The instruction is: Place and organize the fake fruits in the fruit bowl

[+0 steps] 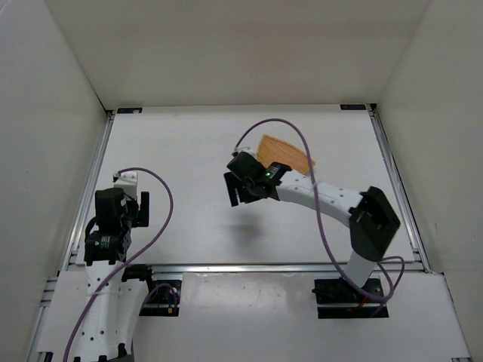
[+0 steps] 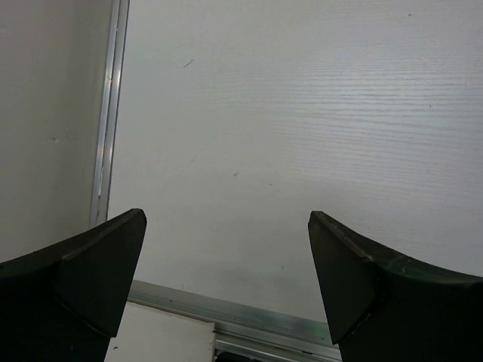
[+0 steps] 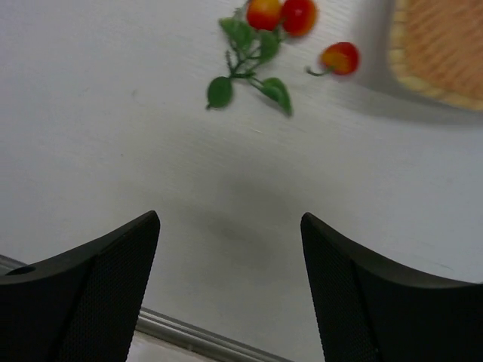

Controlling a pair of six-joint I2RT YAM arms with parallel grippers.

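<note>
Fruit bowl [image 1: 290,154], a shallow tan-orange dish of woven look with a paler rim, sits far and right of centre on the smooth white tabletop [image 1: 189,166], partly hidden by the right arm. The black right end effector [image 3: 230,226], jaws wide and empty, hovers near it. The left end effector [image 2: 226,219], equally wide and empty, is at near left. Outside the rim lie the fake fruits [image 3: 264,11]: two glossy red-orange berries on a green leafy sprig [image 3: 243,34], and one loose berry [image 3: 339,58] nearest the bowl.
</note>
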